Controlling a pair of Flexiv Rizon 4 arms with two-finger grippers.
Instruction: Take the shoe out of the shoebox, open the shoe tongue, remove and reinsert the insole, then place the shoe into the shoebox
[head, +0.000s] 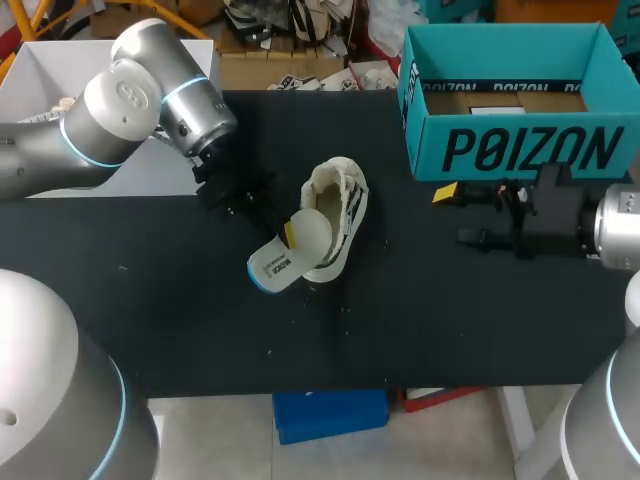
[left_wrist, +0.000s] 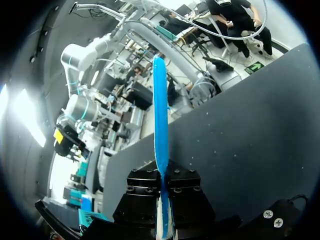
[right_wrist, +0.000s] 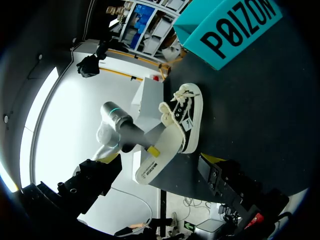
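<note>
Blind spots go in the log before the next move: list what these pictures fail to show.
Head view: how much of the insole sits inside the shoe; the insole itself covers the opening.
Left wrist view: the shoe is out of view; the insole, clamped by the fingers of the left gripper, shows only edge-on.
Right wrist view: the shoebox is cut off at the view's edge; its inside is unseen.
</note>
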